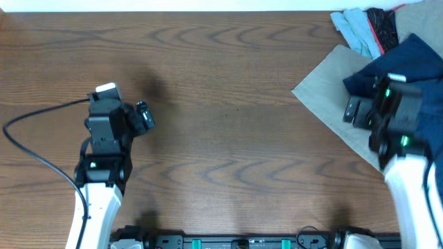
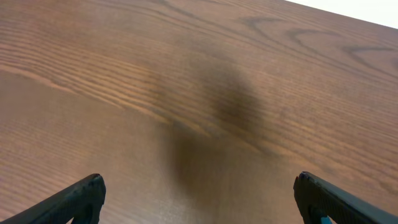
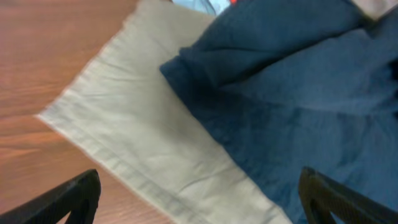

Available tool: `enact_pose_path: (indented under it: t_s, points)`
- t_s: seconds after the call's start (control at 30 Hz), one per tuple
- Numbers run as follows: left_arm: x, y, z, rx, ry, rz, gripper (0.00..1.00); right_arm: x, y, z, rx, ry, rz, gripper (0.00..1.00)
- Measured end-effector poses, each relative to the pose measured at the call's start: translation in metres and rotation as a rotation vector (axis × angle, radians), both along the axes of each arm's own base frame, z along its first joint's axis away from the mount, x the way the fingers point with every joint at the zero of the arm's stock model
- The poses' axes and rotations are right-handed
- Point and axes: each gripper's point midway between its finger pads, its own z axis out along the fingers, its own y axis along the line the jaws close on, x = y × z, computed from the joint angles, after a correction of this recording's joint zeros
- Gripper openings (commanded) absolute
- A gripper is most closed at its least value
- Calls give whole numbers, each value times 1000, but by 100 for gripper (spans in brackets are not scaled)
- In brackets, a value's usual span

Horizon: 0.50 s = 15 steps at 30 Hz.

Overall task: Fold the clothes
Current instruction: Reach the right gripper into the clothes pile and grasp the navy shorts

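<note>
Wooden table point(image 1: 221, 104) bears navy shorts point(image 1: 421, 54) atop khaki garment point(image 1: 327, 90).

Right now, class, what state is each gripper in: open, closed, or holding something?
Left gripper: open, holding nothing.
Right gripper: open, holding nothing, above the navy shorts.

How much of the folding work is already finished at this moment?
Nothing looks folded yet: the navy shorts lie crumpled on the khaki garment. In hand: the right gripper hovers open above them, holding nothing; the left gripper is open over the table. Left: grasping, spreading and folding the shorts.
</note>
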Motion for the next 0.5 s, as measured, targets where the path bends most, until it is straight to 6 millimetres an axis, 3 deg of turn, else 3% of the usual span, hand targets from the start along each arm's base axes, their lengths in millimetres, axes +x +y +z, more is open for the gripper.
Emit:
enact_pose_path:
  t_s: [0.2,0.4,0.5]
  points:
    - [6,-5,-1,-18,13,-23,98,45,-13,-33,-27,97,68,99]
    - [6,-6,-2,-24,17,-29,98,66,-14,-67,-37,120,113,99]
    - [6,-6,-2,-25,18,-29,97,71,-21,-88,-63,150,108,95]
